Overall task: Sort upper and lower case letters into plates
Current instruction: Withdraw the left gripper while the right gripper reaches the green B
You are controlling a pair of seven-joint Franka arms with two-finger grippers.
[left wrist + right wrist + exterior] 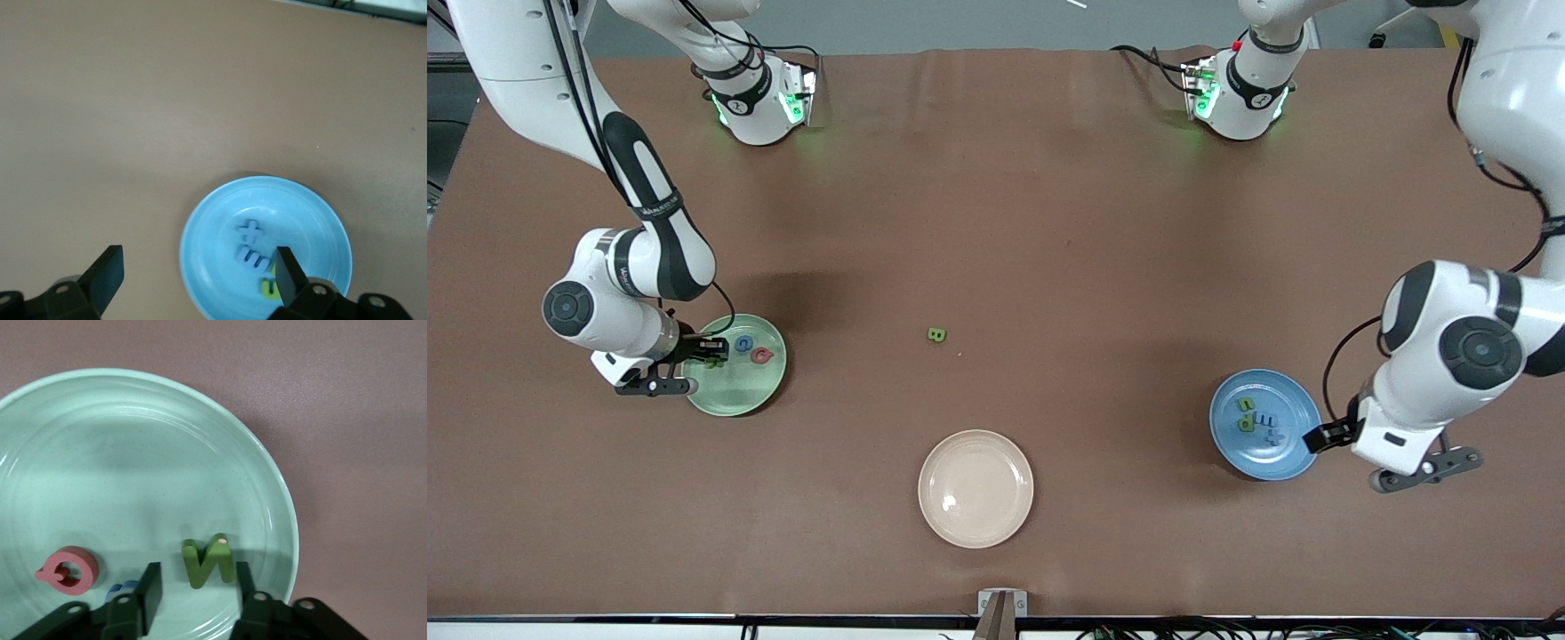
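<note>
Fingers of our right gripper point(193, 590) stand apart around the green N point(208, 562) lying in the mint plate point(735, 365); our left gripper point(197, 273) gapes wide over the blue plate point(267, 247) holding letters.

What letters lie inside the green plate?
In the green plate: a red Q, a green N between the right gripper's open fingers, and a blue letter, largely covered in the wrist view.

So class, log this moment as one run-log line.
left gripper open over blue plate | right gripper open around green N in mint plate | green B unsorted
</note>
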